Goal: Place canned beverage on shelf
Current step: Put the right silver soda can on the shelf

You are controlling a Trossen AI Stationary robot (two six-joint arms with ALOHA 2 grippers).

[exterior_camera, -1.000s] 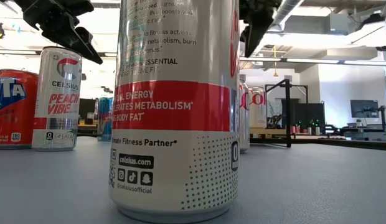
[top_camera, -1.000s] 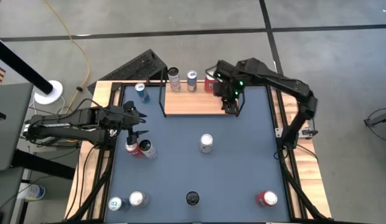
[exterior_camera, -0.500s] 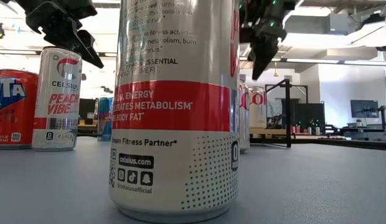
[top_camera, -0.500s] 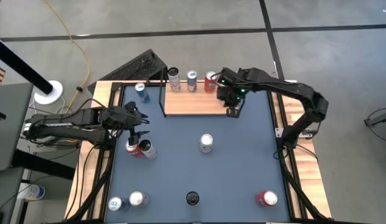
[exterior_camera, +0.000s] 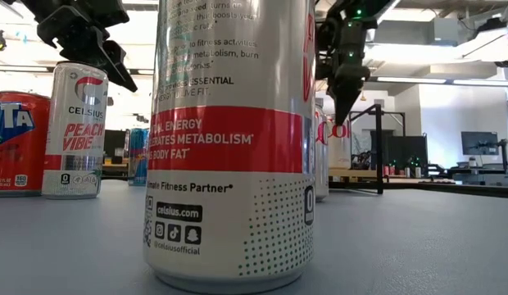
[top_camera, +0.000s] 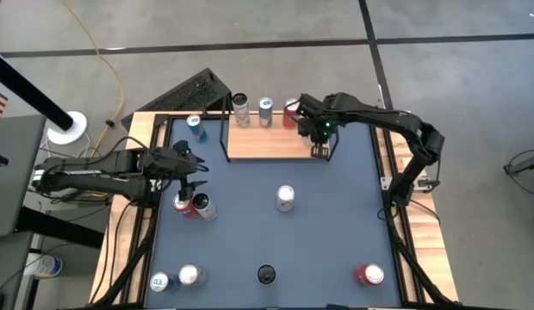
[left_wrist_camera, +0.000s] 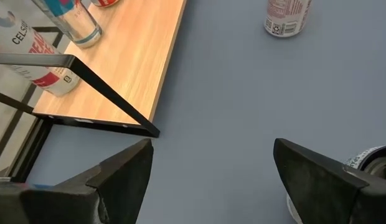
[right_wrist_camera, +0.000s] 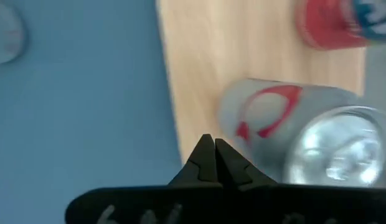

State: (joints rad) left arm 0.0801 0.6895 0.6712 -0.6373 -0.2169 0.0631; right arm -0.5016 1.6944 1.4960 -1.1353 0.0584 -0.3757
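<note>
High view shows our right gripper (top_camera: 318, 148) with fingers closed and empty over the shelf (top_camera: 271, 144) near four cans (top_camera: 265, 112). Our left gripper (top_camera: 186, 175), fingers spread, hovers beside the shelf over a worktop can (top_camera: 201, 205); next we judge it should descend and grip that.

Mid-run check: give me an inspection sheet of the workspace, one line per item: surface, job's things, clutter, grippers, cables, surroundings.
Surface: blue table top, nothing spilled.
Job's things: shelf at the far edge carries four upright cans along its back; more cans stand loose on the table, one at the centre.
Clutter: none.
Grippers: right gripper shut and empty over the shelf's right end; left gripper open, above two cans at the table's left.
Cables: yellow cable on the floor, off the table.
Surroundings: grey floor, white round object beyond the left side.
</note>
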